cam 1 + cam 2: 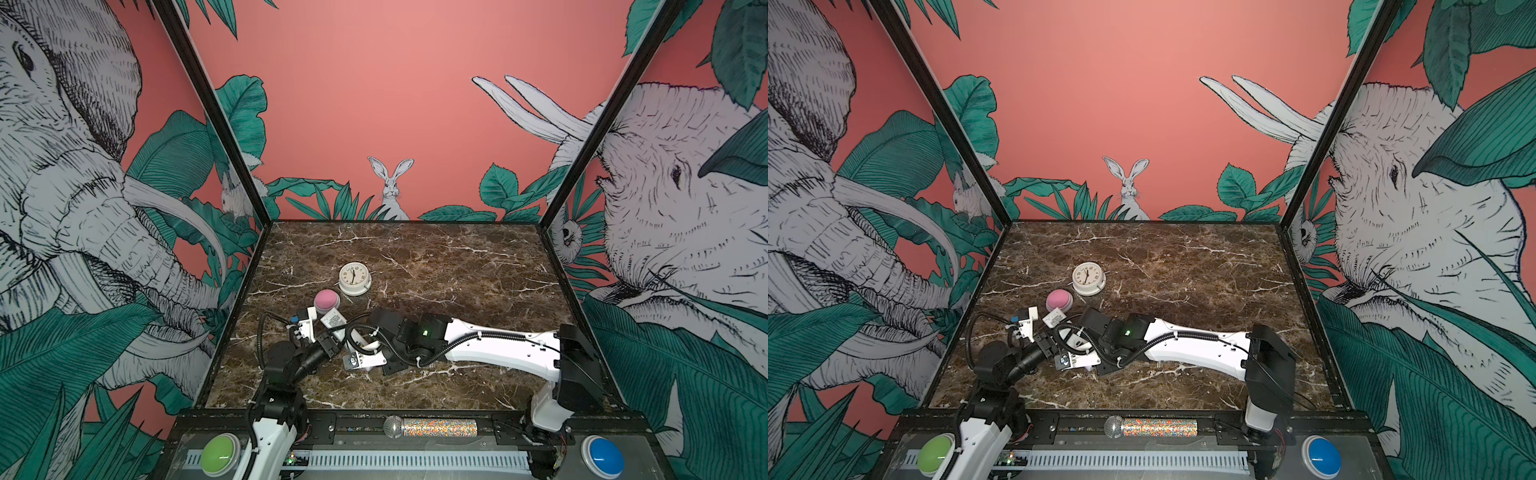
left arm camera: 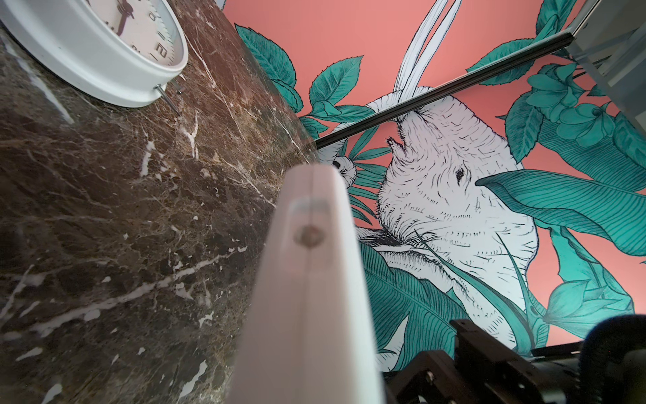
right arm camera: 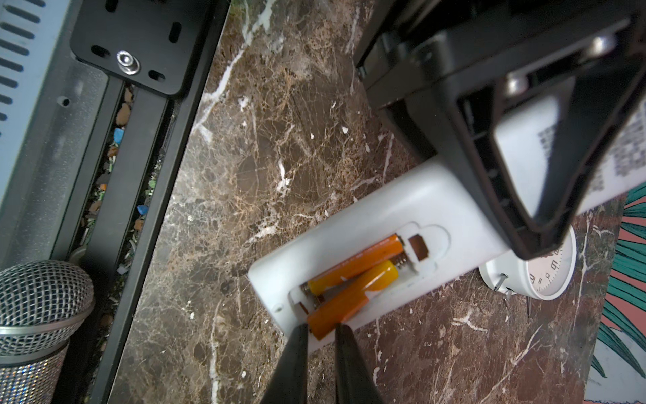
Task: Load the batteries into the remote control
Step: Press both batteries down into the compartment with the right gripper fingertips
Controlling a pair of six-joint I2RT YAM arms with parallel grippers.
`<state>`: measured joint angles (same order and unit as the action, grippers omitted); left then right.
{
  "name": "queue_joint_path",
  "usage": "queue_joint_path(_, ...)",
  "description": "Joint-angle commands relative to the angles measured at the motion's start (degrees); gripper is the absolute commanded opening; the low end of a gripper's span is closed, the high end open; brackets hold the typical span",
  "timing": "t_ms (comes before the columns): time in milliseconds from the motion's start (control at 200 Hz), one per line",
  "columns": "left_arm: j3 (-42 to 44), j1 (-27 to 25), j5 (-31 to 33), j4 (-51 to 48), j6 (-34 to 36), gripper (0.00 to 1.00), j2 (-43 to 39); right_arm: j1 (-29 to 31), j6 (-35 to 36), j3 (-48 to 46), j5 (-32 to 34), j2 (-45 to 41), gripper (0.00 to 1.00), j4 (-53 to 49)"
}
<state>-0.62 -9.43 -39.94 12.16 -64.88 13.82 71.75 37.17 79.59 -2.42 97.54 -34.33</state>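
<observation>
Top views: remote control (image 1: 333, 320) low over counter (image 1: 457, 270), front-left; left wrist: only its edge shows; right wrist: left hand (image 3: 531, 217) clenched on it, first battery (image 3: 356, 266) seated, second battery (image 3: 349, 297) tilted half-in, end pinched by right hand (image 3: 321, 328), so seating is left.

A robot test booth is indicated by jungle-print panels (image 1: 395, 104) enclosing the table (image 1: 457, 257) and buttons (image 1: 219, 454) along its near edge.

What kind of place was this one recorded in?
Most likely a purpose-built robot test booth, not a home. A marble-pattern tabletop is boxed in by walls printed with jungle animals, and a green button and a blue button sit below its near edge.
</observation>
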Motion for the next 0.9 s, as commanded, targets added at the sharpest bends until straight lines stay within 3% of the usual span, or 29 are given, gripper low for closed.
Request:
queue_joint_path(0, -0.51, 0.30, -0.84, 3.31, -0.46, 0.00, -0.20, -0.20, 0.89, 2.37, -0.13, 1.38, 0.16, 1.08)
queue_joint_path(895, -0.42, 0.31, -0.83, 4.61, -0.38, 0.00, 0.96, -0.64, -0.34, 6.00, 1.89, 6.24, 0.07, 1.94)
